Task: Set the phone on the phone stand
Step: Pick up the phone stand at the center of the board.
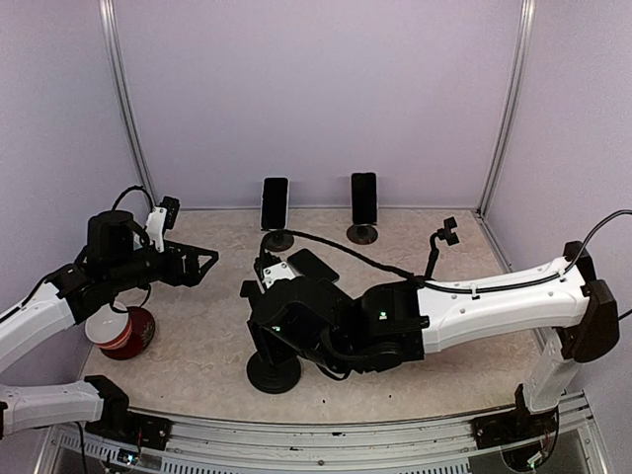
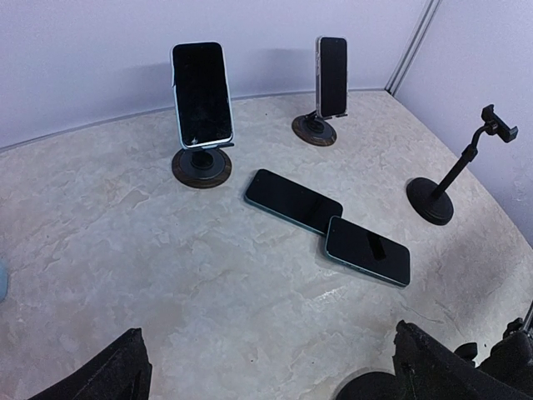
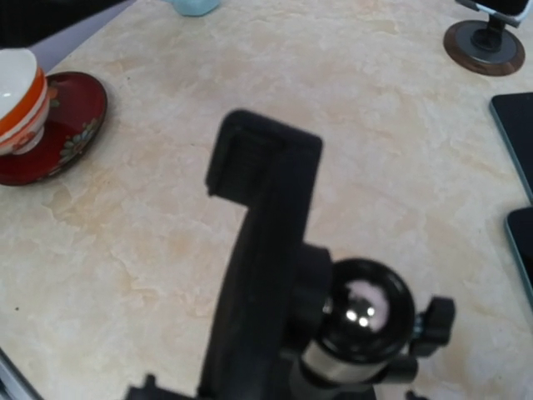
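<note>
Lying flat on the table (image 1: 197, 341), two dark phones sit end to end, the nearer phone (image 2: 367, 250) touching the farther phone (image 2: 293, 200) at a corner. Both run on a slant from upper left to lower right in the left wrist view. They rest just behind the right jaws, toward the back wall, and show only as dark edges at the right margin of the right wrist view. The right jaws hang over the near phone stand (image 1: 275, 373), whose empty cradle (image 3: 262, 242) and ball joint (image 3: 362, 304) fill that camera. They are parted, not clamped on the stand. The left jaws are released and hold nothing, their fingers (image 2: 112, 375) wide apart at the bottom corners of their own view. They hang beside the red saucer (image 1: 128, 334) and its bowl (image 1: 107, 321), with the phones well off to their right across open table. The right arm is much the nearer to the phones, though its own body hides part of them from above. The two back stands (image 1: 279, 239) carry phones, and a thin clamp stand (image 2: 433, 196) stands empty to the right. Room looks best on the phones' left side. The near stand crowds them in front, so a lift should probably go up before it goes across.
</note>
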Tool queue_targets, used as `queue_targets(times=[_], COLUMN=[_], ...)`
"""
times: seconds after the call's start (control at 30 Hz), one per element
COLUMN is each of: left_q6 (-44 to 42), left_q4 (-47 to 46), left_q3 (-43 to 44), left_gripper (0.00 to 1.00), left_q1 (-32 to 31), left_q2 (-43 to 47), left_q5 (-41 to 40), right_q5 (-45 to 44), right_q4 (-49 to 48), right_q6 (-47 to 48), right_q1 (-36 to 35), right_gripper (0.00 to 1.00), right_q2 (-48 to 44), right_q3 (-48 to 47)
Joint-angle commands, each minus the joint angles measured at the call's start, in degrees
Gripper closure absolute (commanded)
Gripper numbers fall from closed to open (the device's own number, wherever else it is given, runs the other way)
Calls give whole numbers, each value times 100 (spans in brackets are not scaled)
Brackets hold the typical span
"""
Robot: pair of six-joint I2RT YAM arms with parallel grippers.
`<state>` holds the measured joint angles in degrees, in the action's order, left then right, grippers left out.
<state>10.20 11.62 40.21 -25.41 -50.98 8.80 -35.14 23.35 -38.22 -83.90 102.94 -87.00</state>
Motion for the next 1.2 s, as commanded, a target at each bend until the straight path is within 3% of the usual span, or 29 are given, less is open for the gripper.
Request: queue_targets(times=[0.0, 0.27, 0.53, 0.77, 1.17], left_q6=[-10, -9, -6, -9, 19], left_q4=[-78, -65, -64, -64, -85], left_q3=[31, 22, 13, 5, 5], left_gripper=[1, 1, 1, 1, 1], left_q1=[54, 54, 54, 54, 54], left_q2=[105, 140, 176, 217, 269], left_q5=[1, 3, -1, -14, 33], right_q5=[-117, 14, 447, 521, -298], right_q4=[143, -250, -1349, -1121, -372], right_q6=[-96, -146, -54, -305, -1049], right_q1=[-20, -19, -16, -115, -459], right_gripper=[32, 35, 26, 22, 19], right_q2=[-151, -297, -500, -191, -117], right_q3=[160, 340, 710, 366, -95])
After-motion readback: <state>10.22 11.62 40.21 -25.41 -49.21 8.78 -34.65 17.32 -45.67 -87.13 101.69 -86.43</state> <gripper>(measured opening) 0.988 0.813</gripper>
